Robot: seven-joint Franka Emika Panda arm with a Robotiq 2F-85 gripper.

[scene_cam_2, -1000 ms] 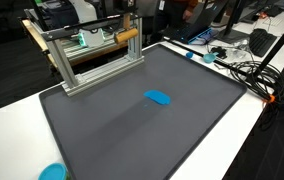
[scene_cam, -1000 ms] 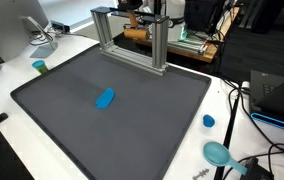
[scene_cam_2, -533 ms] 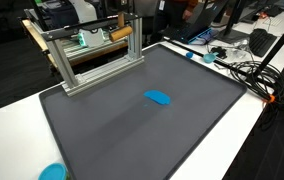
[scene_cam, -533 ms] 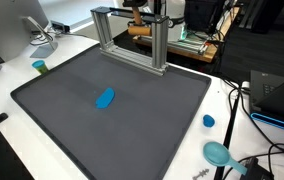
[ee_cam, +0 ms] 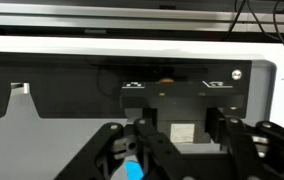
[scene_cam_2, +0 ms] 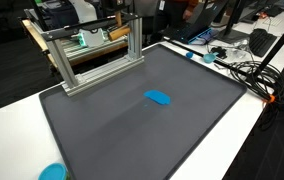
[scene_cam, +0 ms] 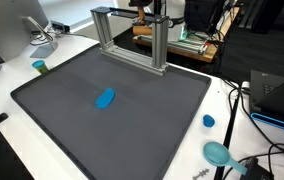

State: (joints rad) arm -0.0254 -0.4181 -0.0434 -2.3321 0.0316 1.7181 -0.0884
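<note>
The gripper [ee_cam: 182, 152] — low in the wrist view — has its fingers [ee_cam: 146, 148] partly apart.

Even light; wrist view seemingly well lit.

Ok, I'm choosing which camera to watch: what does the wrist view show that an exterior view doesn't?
Wrist view only: the black gripper close up, facing a black panel. Exterior view only: the silver metal frame. Shared: the blue oblong piece on the dark grey mat.
</note>
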